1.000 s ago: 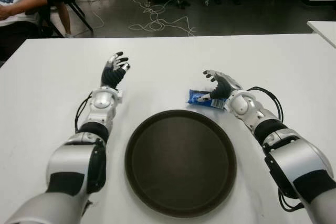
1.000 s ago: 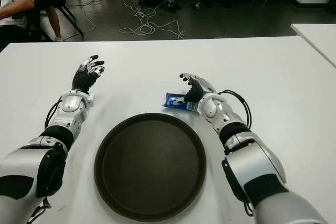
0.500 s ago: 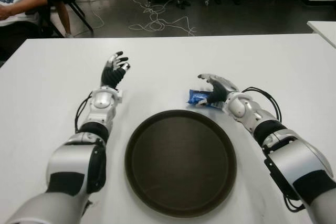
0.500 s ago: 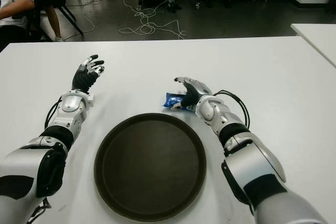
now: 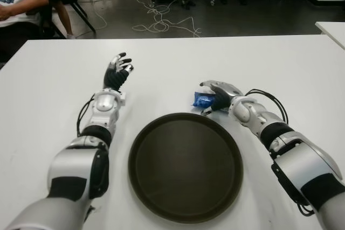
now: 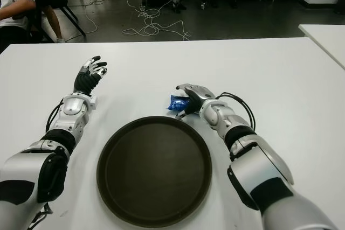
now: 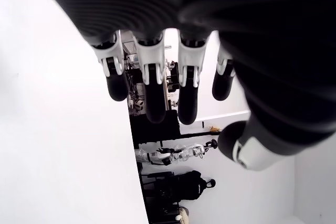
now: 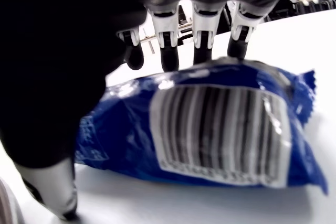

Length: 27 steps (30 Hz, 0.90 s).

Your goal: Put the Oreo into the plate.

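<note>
The Oreo is a blue packet (image 5: 200, 100) lying on the white table just beyond the far right rim of the round dark plate (image 5: 186, 165). My right hand (image 5: 208, 98) arches over the packet. The right wrist view shows the barcode side of the packet (image 8: 210, 129) under the palm, the fingertips (image 8: 202, 51) reaching past its far edge and the thumb (image 8: 50, 187) down by its near side; the fingers are still extended, not clamped. My left hand (image 5: 118, 71) is held up with spread fingers above the table, left of the plate, and holds nothing.
The white table (image 5: 48, 90) stretches wide on both sides of the plate. A seated person (image 5: 16, 1) is beyond the far left corner. Cables (image 5: 161, 24) lie on the floor behind. Another table's corner (image 5: 331, 28) shows at the right.
My right hand has slid left and lowered over the Oreo packet, now covering most of it. The packet, the plate and the left hand have stayed in place.
</note>
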{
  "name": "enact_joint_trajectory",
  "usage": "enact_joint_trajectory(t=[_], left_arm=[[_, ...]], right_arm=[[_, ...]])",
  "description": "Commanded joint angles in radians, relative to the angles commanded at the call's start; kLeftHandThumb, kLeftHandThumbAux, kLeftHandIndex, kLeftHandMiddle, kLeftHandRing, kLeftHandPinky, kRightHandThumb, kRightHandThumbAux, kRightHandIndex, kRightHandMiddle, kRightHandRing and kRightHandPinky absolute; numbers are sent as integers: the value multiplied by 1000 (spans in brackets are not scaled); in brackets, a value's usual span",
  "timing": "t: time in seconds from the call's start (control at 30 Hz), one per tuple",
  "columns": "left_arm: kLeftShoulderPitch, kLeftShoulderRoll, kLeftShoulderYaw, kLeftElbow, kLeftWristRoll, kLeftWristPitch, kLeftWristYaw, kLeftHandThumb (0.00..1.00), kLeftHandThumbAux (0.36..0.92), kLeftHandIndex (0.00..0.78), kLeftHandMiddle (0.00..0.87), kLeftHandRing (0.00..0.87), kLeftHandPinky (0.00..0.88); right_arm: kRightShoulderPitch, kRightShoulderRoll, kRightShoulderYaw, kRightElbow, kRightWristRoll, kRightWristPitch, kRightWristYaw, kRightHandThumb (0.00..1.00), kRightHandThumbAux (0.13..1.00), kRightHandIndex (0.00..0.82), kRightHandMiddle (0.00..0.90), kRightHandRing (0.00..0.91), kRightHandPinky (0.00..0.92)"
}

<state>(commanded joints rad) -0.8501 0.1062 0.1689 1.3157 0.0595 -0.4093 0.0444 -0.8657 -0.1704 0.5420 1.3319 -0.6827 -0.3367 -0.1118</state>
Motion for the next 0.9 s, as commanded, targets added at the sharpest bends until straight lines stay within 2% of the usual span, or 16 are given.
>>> enact_joint_trajectory(t=[0.37, 0.63, 0.9], left_arm=[[-1, 0, 2, -1, -3, 5, -4, 102, 616, 135, 206, 155, 86], [0, 1, -2, -1, 3, -3, 1, 115, 633, 132, 215, 166, 98], [-1, 1, -1, -1, 3, 2, 5, 110, 622, 131, 219, 169, 93]], right_arm=[[-3, 0, 36, 2, -11, 7, 16, 0, 805, 151, 147, 132, 86], [-15, -2, 69, 6, -25, 59, 34, 0, 802, 150, 147, 137, 98], [-18, -10, 75, 12, -23, 81, 25, 0, 811, 180, 174, 163, 132]])
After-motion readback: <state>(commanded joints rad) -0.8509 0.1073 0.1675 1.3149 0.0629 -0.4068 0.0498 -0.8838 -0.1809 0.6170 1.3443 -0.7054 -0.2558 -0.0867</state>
